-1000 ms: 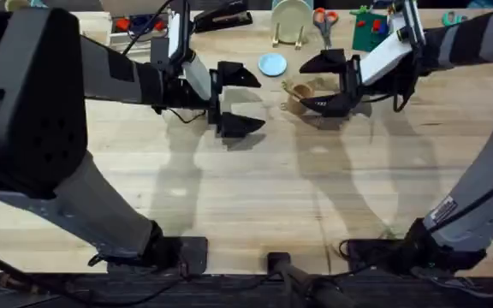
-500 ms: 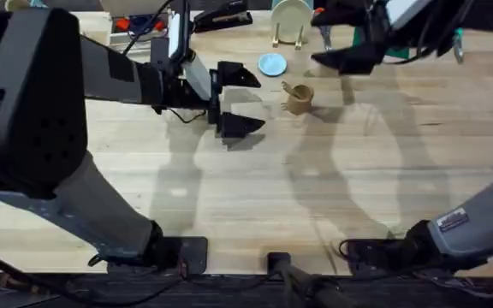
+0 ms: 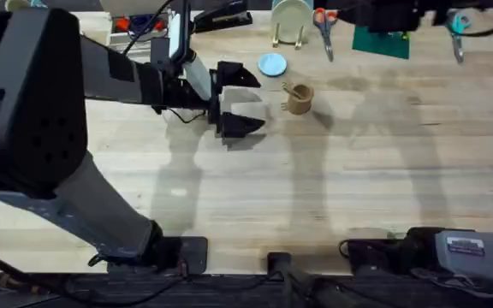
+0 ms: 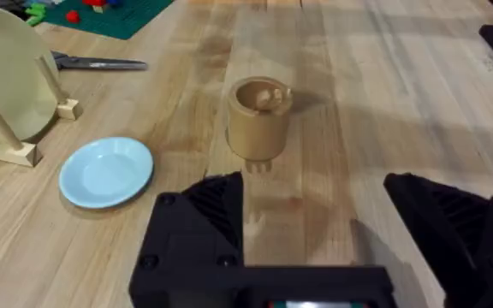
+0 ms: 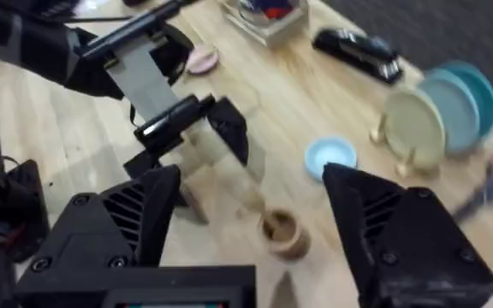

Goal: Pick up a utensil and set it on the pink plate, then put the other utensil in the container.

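Left arm: reaches from its base out across the bench and is level and low. The left end effector (image 3: 246, 101) is just beside the container (image 3: 299, 99), on the side nearer the left base. Its jaws are spread wide and hold nothing. In the left wrist view the container sits ahead of the gap between the fingers, apart from both.

Container: upright on the bench, with the pronged head of a pale wooden fork (image 3: 287, 88) poking out of its mouth and leaning on the rim.

What changed: a second ago the right end effector was spread around the container. Half a second ago it was already lifting toward the far edge. Now the right arm (image 3: 392, 12) is high and pulled back, well beyond the container. The right end effector (image 5: 251, 171) looks down on the scene from above, jaws wide and empty. The container has not moved. I read this as the drop into the container being done and the right arm clearing away.

Just beyond the container is a light-blue dish (image 3: 272, 64), bare.

Pink plate (image 5: 202, 59): probably the small pinkish disc well beyond the container, behind the left arm. The view is too soft to say whether a utensil lies on it, so that half of the task is unconfirmed.
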